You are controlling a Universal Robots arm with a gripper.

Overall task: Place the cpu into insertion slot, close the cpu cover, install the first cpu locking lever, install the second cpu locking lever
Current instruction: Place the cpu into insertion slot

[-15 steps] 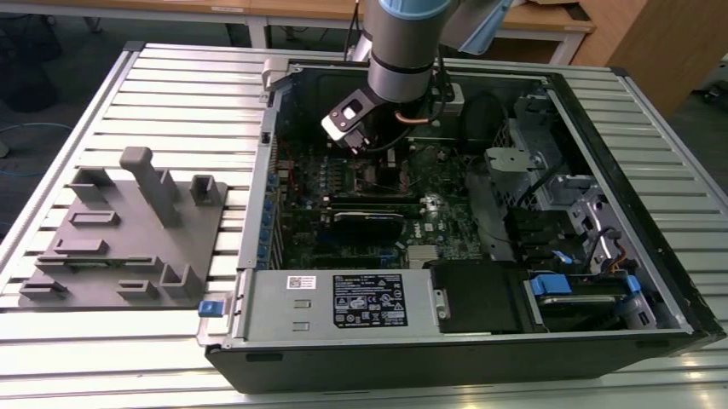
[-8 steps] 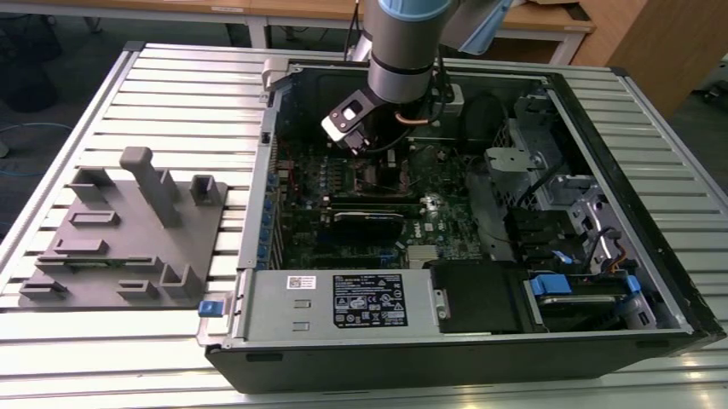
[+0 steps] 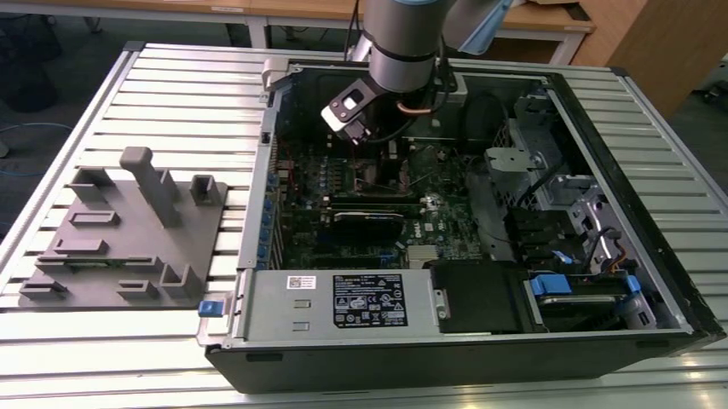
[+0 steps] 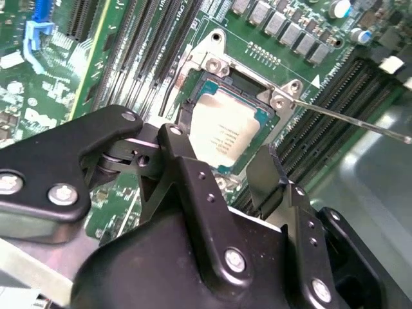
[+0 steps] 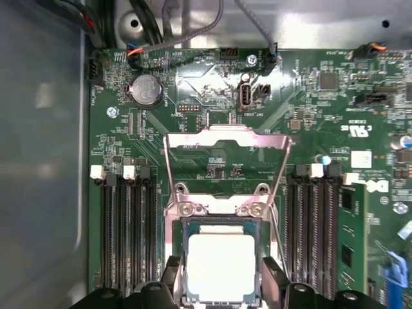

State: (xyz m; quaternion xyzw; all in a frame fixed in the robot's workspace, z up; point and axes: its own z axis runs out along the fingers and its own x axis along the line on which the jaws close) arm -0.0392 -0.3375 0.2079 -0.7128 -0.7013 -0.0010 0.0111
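Progress: first step looks done and three are left; the chip is seated, while cover and levers are not yet closed.
cpu cover [image 5: 225, 136]: swung open on its hinge, lying back over the green motherboard [image 5: 322, 109], away from the socket.
insertion slot [image 5: 219, 222]: between the two banks of memory slots [image 5: 125, 232], holding the chip.
cpu [image 5: 221, 269]: lies flat and square inside the insertion slot, silver top up.
locking lever [image 4: 351, 120]: a thin rod standing free beside the socket, unlatched; I cannot surely pick out the second one.
pincer [image 4: 217, 147]: spread open just above the cpu, its fingers [image 5: 171, 273] flanking the socket on either side, apparently gripping nothing.
worktop [image 3: 91, 341]: slatted metal, carrying everything.
computer case [image 3: 455, 362]: lies open on its side, with the arm [image 3: 404, 43] reaching down into it.
grey fixture [image 3: 114, 247]: on the worktop at the exterior view's left, well apart from the socket.
power supply box [image 3: 285, 307]: at the case's near edge, clear of the work.
coin cell [image 5: 147, 89]: on the motherboard beyond the cover, harmless.
In the way: by my judgement only the pincer itself, hanging where the cover would swing down.
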